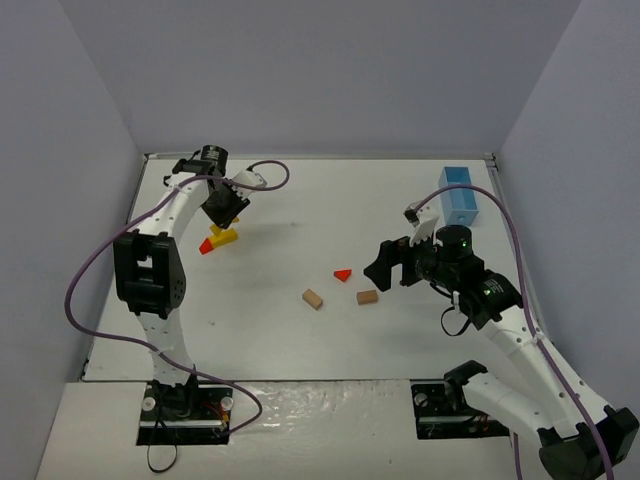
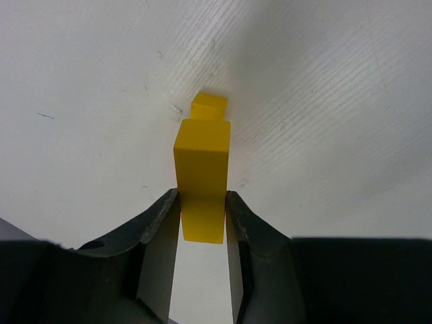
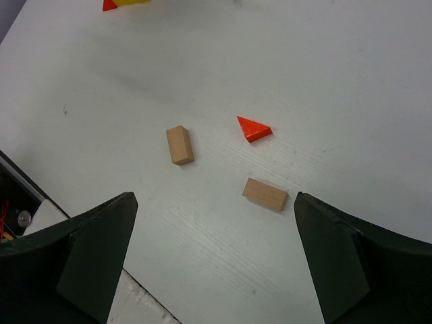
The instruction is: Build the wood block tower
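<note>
Wood block tower (image 1: 226, 237) obscured overhead, left wrist shows yellow block (image 2: 201, 169) gripped

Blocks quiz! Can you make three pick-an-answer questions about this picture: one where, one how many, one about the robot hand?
1. Where is the blue box? A far right; B near left; C centre.
2. How many tan blocks lie loose? A one; B two; C four.
3. The left gripper is: A open; B shut on a yellow block; C shut on nothing.
Answers: A, it sits far right in the top view; B, the right wrist view shows two; B, its fingers pinch the block.
</note>
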Motion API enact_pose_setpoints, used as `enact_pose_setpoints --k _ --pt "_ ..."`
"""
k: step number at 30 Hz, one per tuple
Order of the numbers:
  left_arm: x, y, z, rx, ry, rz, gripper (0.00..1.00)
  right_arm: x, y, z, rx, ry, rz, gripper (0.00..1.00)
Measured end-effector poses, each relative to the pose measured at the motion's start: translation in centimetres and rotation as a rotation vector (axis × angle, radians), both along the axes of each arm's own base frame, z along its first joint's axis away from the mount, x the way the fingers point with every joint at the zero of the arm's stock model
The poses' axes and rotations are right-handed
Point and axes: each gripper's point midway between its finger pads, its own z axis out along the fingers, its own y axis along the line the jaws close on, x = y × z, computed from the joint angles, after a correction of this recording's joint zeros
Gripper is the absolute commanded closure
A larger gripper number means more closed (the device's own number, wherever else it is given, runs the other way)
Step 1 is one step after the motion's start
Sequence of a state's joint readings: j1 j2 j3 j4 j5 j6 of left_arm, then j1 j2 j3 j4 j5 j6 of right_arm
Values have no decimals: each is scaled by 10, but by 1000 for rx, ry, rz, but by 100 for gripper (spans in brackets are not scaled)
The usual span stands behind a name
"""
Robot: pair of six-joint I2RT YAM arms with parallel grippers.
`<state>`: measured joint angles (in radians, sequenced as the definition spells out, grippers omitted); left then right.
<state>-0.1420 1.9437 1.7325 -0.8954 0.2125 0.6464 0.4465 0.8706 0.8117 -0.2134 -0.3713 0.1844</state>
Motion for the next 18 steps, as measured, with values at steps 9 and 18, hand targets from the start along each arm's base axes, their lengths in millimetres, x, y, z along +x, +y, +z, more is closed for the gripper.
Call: enact_pose_setpoints --k 9,18 --pt "4 2 4 12 -20 -74 100 -5 -2 -5 -2 -2 3 0" --pt "4 3 3 32 -18 -127 100 -8 -3 -14 -12 17 4 0"
